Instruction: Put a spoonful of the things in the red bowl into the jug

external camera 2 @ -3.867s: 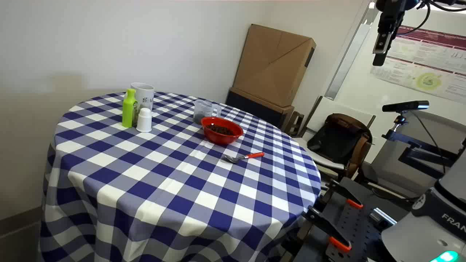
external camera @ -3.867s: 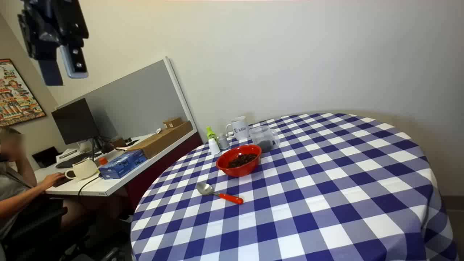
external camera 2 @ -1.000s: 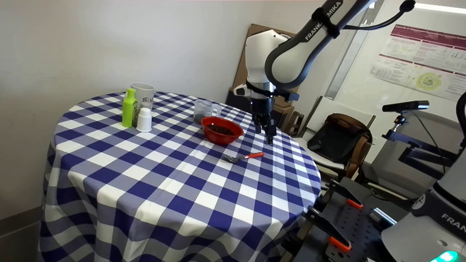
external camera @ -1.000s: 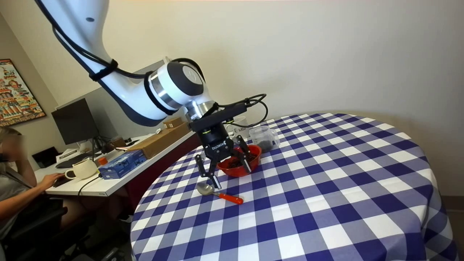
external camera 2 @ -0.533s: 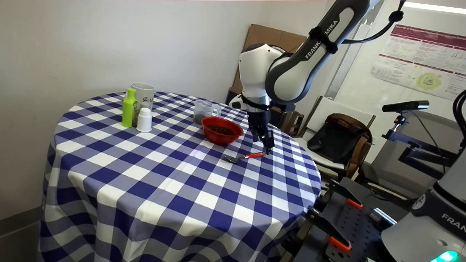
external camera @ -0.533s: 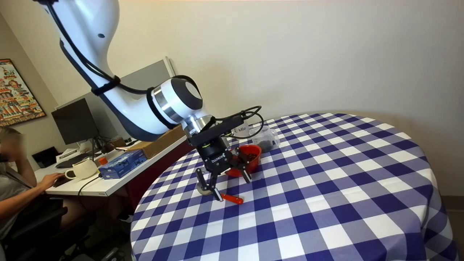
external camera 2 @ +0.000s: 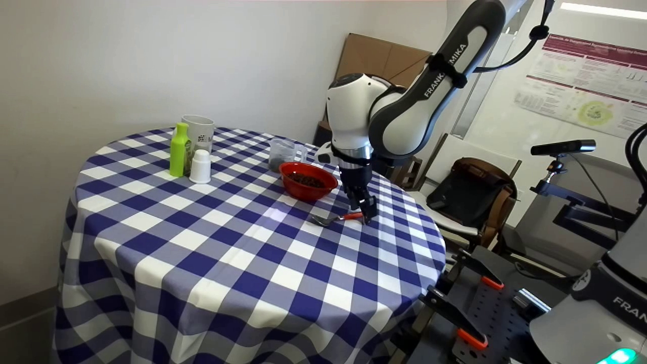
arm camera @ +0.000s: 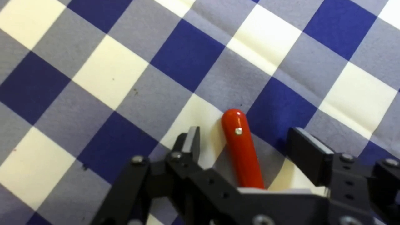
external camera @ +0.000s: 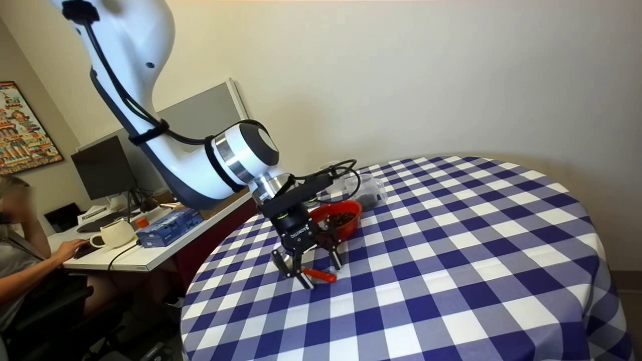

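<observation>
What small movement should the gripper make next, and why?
Probably close the gripper on the red spoon handle: the wrist view shows it between the open fingers, tablecloth visible on both sides. They seem low enough.

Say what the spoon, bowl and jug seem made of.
Spoon head: probably steel, grey and shiny. Handle: likely glossy plastic, with a highlight at its tip. Bowl: plastic or glazed ceramic; its red wall looks smooth and glossy. Jug: clear plastic or glass; its dark contents show through.

Tool [external camera: 322, 274] astride red spoon handle [external camera: 324, 276], jaws apart; red bowl [external camera: 350, 230] behind, jug [external camera: 372, 187] beyond.
</observation>
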